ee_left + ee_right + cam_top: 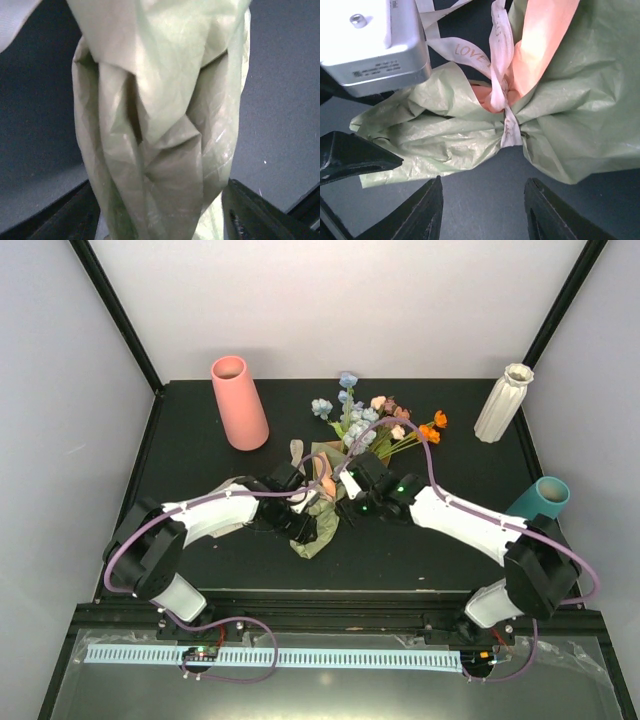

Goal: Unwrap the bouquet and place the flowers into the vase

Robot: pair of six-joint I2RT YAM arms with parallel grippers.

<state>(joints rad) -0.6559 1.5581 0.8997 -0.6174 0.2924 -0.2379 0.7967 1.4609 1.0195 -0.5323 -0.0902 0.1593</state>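
Left end effector (161,190) straddles the crinkled olive-green paper wrap (165,90), grip unclear; right end effector (484,182) hangs released beside its pale ribbon knot (507,117).

Pink vase (238,402): you find this smooth cylinder upright at the table's far left, mouth up.
Teal vase (540,498): look to the right edge; only its upper part shows.
Table (195,455): matte black top.
Walls (330,300): plain white panels, with black posts (118,312) at the far corners.
Slotted strip (300,655): white, along the near edge.
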